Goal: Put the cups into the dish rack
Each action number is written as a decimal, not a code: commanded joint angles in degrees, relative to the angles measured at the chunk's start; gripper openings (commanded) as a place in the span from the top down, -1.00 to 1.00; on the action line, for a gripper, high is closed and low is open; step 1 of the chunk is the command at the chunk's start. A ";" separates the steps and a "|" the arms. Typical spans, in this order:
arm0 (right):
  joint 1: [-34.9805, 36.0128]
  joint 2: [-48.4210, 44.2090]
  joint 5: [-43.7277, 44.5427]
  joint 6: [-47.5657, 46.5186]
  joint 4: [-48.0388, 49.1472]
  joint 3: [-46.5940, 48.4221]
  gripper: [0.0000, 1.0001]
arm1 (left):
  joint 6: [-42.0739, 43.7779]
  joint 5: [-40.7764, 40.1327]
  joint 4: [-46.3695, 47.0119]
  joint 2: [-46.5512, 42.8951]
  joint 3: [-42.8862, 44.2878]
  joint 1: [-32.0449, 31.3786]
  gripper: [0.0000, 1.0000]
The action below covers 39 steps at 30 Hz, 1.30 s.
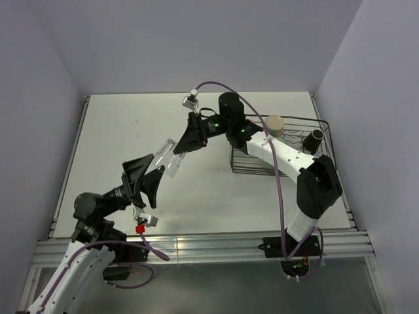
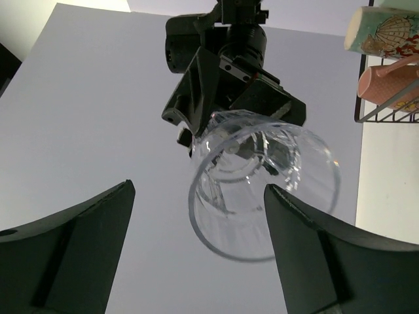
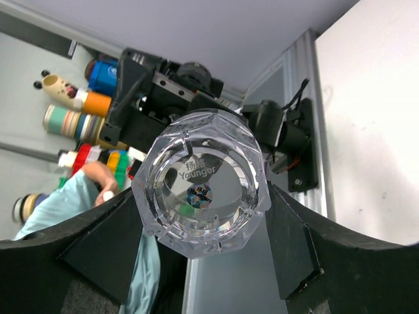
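Above mid-table, the clear glass (image 1: 169,157) hangs on a seven-to-one-o'clock axis. Its base is apparently clamped in the right gripper (image 1: 179,148), its rim between the spread, untouching fingers of the left gripper (image 1: 157,169). The dish rack (image 1: 249,172) lies at three o'clock, nearer the right arm.

White links (image 1: 281,154) alternate with black joint housings (image 1: 88,206), and a purple cable (image 1: 279,190) runs along each arm. Green lights (image 1: 213,124) glow behind the right wrist. A red fitting (image 1: 139,229) sits behind the left gripper (image 2: 200,190), whose fingers (image 2: 78,248) are matte black wedges.
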 commanded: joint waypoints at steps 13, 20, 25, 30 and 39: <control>-17.45 -10.77 8.53 -26.16 -28.67 10.27 1.00 | 3.92 -4.77 -7.11 -0.83 2.95 -0.05 -0.99; -21.41 -16.39 23.47 -48.14 -48.83 13.01 1.00 | -5.99 -16.21 -3.67 8.30 8.74 -0.05 -0.99; -21.32 -20.79 34.80 -58.17 -54.11 10.82 1.00 | -9.52 -19.03 -4.55 11.47 10.68 -0.05 -0.99; -21.41 -24.04 42.63 -63.71 -55.34 6.69 1.00 | -27.68 -29.88 -6.91 17.35 19.16 -0.39 -0.99; -21.41 -27.65 54.24 -66.44 -50.87 -1.57 1.00 | -59.52 -41.62 -25.81 35.11 39.83 -0.48 -0.99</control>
